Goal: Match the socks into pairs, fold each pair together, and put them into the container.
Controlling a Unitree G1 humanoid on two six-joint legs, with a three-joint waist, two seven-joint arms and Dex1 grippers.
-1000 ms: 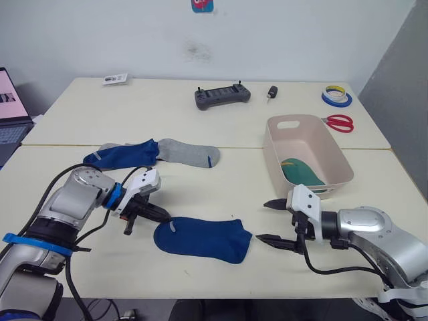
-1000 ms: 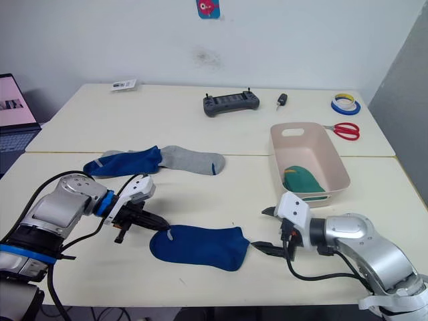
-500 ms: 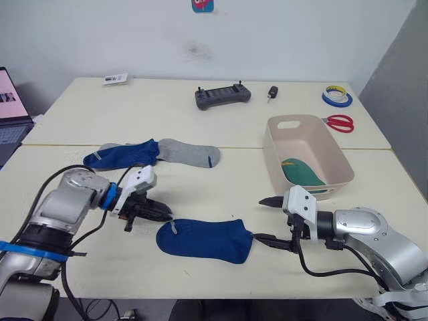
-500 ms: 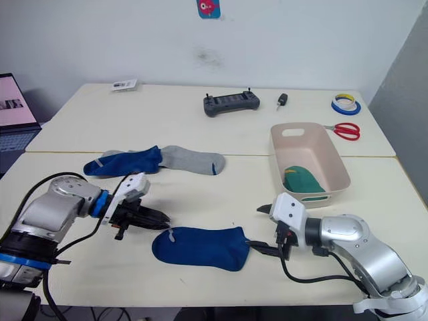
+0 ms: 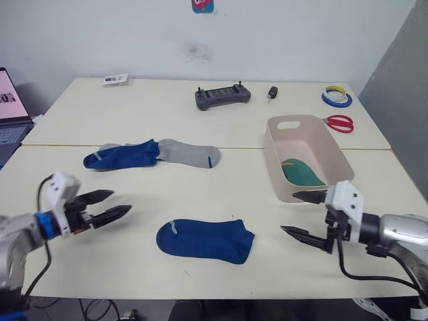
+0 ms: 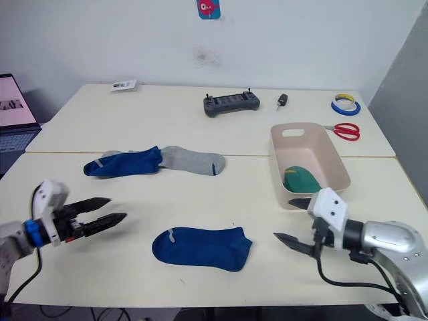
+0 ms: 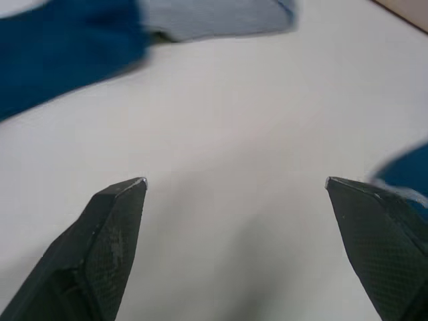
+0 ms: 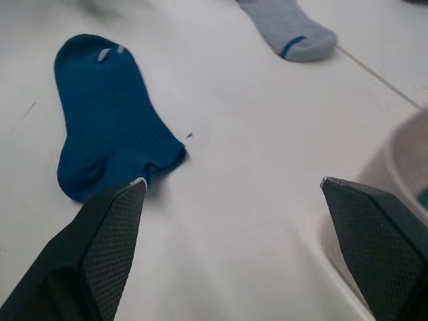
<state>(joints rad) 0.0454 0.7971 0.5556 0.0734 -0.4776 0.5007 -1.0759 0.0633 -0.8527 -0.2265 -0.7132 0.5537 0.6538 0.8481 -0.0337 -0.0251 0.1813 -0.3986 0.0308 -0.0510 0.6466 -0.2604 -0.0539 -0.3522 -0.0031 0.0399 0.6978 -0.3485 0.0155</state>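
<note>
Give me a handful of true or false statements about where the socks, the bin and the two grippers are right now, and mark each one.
1. The container already holds something green. True.
2. The left gripper is shut on the near blue sock. False: its fingers are spread and it hangs apart from the sock, holding nothing.
3. A grey sock lies beside another blue sock farther back on the table. True.
4. The right gripper is open. True.
5. The red scissors lie inside the container. False: they lie on the table behind it.
</note>
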